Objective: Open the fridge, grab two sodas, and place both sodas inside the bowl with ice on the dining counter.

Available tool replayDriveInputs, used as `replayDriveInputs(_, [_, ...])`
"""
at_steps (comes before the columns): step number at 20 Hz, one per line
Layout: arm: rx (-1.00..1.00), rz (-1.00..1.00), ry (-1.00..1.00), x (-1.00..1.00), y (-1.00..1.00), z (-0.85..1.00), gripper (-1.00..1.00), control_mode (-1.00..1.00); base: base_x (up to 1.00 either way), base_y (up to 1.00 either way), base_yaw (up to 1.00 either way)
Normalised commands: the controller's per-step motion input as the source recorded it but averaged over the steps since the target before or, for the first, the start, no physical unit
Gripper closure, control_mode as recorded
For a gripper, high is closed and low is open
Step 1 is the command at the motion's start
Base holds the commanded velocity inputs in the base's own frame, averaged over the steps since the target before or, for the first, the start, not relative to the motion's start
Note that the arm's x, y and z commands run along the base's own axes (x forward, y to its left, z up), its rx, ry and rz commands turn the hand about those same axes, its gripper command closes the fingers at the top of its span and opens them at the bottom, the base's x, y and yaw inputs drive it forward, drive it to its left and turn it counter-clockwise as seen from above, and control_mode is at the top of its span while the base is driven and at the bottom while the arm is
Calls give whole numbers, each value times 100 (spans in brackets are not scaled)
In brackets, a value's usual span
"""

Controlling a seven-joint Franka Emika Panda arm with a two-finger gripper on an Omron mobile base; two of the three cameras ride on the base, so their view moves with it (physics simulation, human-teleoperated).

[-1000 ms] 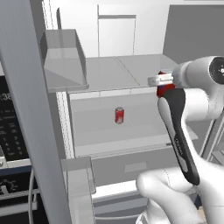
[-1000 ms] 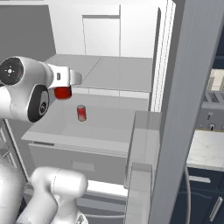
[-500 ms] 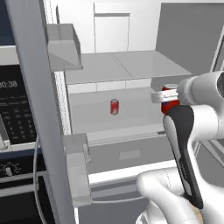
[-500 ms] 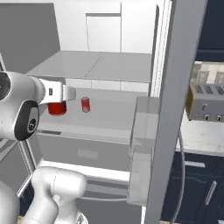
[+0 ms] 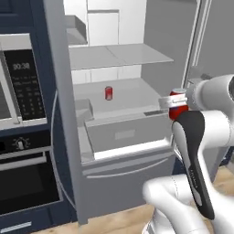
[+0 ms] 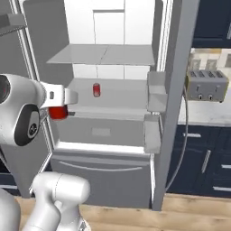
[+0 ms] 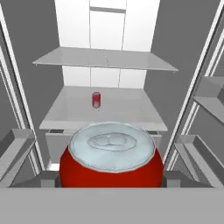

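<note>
fridge (image 5: 137, 132) doors wide — shelf (image 7: 105, 107) reachable

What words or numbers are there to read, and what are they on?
"00:38", roughly, on the black microwave's display; the digits are blurry, so this is not certain.
Pale mark on the small red soda can on the fridge shelf: too small to read.
Red can in the gripper: nothing readable.

We can't read label on far soda (image 7: 96, 99), too small. Held soda (image 7: 111, 159) bottom cut at 6 o'clock, fingertips showing on both sides. Fridge (image 5: 137, 132) top cropped at 12 o'clock.
</note>
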Motion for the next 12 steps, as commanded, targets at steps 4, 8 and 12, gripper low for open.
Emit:
replayDriveInputs(4, [0,0,0,0,0,0,100,100,-91,53,-29])
replayDriveInputs(8, [0,0,0,0,0,0,100,100,-100,29,-28])
replayDriveInputs(12, [0,0,0,0,0,0,100,100,-89,9,-40])
